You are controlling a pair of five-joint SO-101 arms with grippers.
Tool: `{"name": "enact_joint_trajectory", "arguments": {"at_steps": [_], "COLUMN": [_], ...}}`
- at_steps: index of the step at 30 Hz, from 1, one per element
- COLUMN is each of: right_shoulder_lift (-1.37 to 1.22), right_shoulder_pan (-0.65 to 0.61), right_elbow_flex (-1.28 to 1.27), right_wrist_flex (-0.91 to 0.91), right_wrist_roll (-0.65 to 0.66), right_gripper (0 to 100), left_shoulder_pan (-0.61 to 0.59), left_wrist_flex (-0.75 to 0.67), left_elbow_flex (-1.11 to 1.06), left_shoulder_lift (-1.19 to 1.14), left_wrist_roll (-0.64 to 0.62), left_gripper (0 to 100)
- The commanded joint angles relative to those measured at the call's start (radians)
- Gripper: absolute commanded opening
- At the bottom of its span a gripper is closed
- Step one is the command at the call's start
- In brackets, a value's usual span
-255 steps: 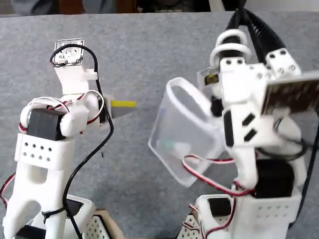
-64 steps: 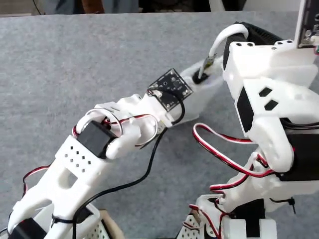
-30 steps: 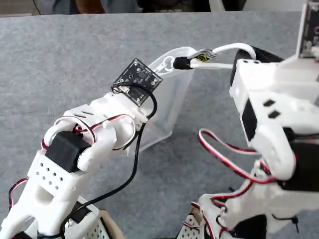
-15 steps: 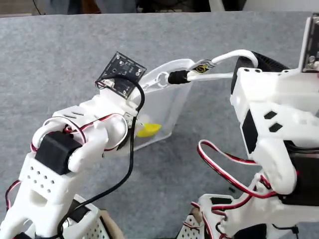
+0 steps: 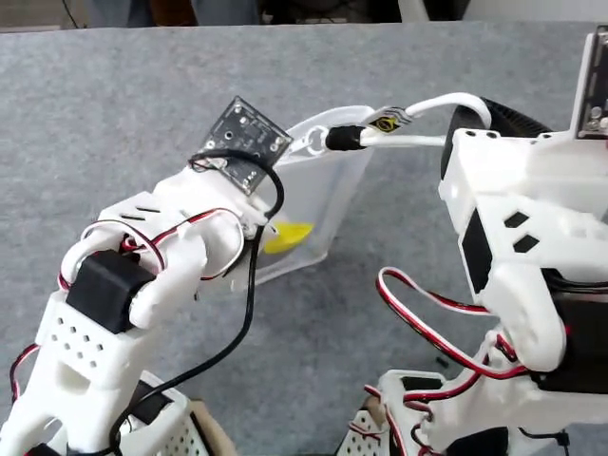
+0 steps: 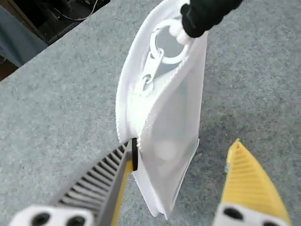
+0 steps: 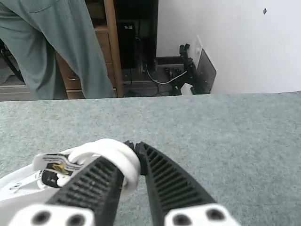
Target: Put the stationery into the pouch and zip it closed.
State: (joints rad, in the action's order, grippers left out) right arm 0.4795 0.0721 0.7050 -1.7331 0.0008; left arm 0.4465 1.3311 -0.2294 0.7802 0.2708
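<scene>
The translucent pouch (image 5: 318,185) hangs above the grey table, tilted, its white zip edge (image 6: 129,89) running down one side. My right gripper (image 5: 340,141) is shut on the white cord loop on the zip pull (image 6: 165,35) at the pouch's upper end; its black tips (image 7: 136,147) meet in the right wrist view. My left gripper (image 6: 183,147) is open and straddles the pouch's lower end. Its grey finger (image 6: 101,181) touches the pouch's edge and its yellow finger (image 6: 244,181) stands apart. That yellow finger (image 5: 285,236) also shows beside the pouch from above. A pale shape (image 6: 164,150) shows faintly inside.
The white cord with a yellow label (image 5: 389,122) loops along the right gripper's fingers. Both arm bases stand at the near edge. Bare grey table surface (image 5: 114,104) stretches to the far left. Furniture and a person's legs stand beyond the far edge.
Over the last second the left arm barely moved, and its yellow finger stayed in sight. The right arm kept holding the cord loop.
</scene>
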Motion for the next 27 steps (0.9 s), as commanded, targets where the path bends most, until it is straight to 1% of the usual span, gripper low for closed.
{"name": "enact_joint_trajectory", "arguments": {"at_steps": [1, 4, 8, 11, 16, 20, 25, 27], "right_shoulder_lift": [0.013, 0.013, 0.013, 0.013, 0.013, 0.013, 0.013, 0.013], "right_shoulder_pan": [0.012, 0.012, 0.012, 0.012, 0.009, 0.012, 0.012, 0.012], "right_elbow_flex": [0.004, 0.002, 0.002, 0.002, 0.002, 0.005, 0.005, 0.005], "right_wrist_flex": [0.018, 0.018, 0.018, 0.018, 0.018, 0.017, 0.017, 0.017], "right_wrist_roll": [-0.003, -0.003, -0.006, -0.006, -0.009, -0.009, -0.008, -0.008], "right_gripper": [1.2, 1.2, 1.2, 1.2, 1.2, 1.2, 1.2, 1.2], "left_shoulder_pan": [-0.008, -0.01, -0.079, -0.136, -0.182, -0.205, -0.173, -0.168], "left_wrist_flex": [-0.003, 0.048, 0.084, 0.144, 0.204, 0.198, 0.192, 0.152], "left_elbow_flex": [0.051, 0.101, 0.168, 0.196, 0.2, 0.197, 0.171, 0.153], "left_shoulder_lift": [0.012, 0.012, 0.012, 0.012, 0.014, 0.023, 0.025, 0.025], "left_wrist_roll": [0.032, 0.035, 0.095, 0.118, 0.14, 0.158, 0.193, 0.193], "left_gripper": [32, 32, 32, 32, 32, 32, 32, 32]}}
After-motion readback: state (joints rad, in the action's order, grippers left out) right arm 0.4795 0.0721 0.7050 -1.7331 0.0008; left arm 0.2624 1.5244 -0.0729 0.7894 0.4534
